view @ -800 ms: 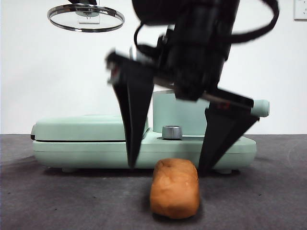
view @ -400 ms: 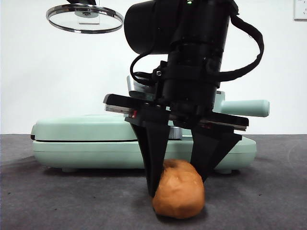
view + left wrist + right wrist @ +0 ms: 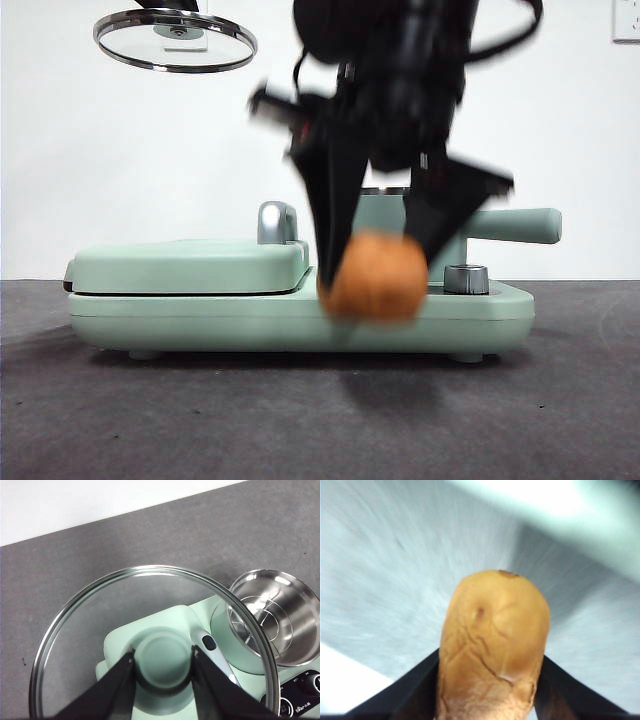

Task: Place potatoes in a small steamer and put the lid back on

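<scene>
The potato (image 3: 372,277) hung above the desk (image 3: 150,420), pinched by the right gripper (image 3: 378,262) fingers, and could slip out if swung fast, while the left gripper (image 3: 162,662) fingers pinched the lid (image 3: 175,38) knob.

one potato (image 3: 374,277), one lid (image 3: 175,38), one steamer (image 3: 272,616).

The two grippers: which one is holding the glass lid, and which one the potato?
The left gripper holds the lid by its mint-green knob, high above the open steamer. The right gripper is shut on the potato, which hangs clear of the table.
</scene>
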